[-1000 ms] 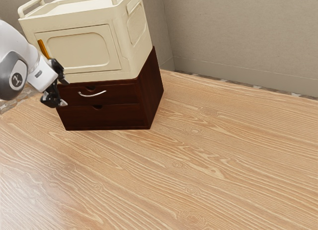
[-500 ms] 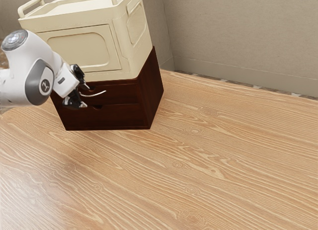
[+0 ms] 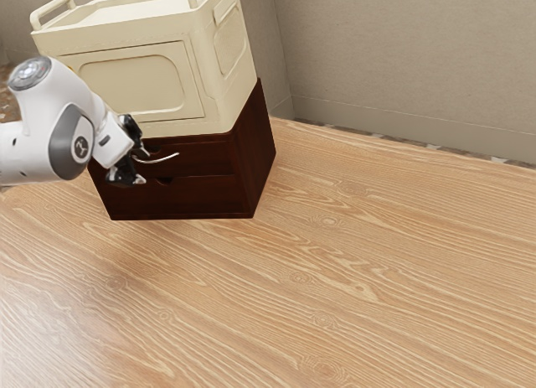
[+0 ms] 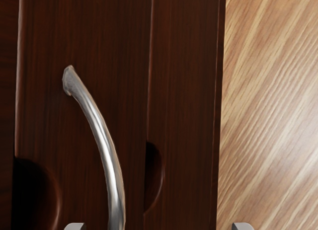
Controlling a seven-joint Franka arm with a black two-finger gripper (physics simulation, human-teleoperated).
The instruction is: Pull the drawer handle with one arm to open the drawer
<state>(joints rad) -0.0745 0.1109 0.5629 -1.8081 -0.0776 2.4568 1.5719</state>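
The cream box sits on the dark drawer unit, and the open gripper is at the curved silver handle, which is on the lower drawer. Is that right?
Not quite: the exterior view shows the curved silver handle on the upper drawer, not the lower drawer. The rest holds: cream box on the dark drawer unit, open gripper at the handle.

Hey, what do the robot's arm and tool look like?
The glossy white arm has rounded segments, a dark grey oval cap with a small pale logo, and a silvery round disc. Its squarish white hand bears a small dark rectangle and a black two-finger tool, pale grey at the tips.
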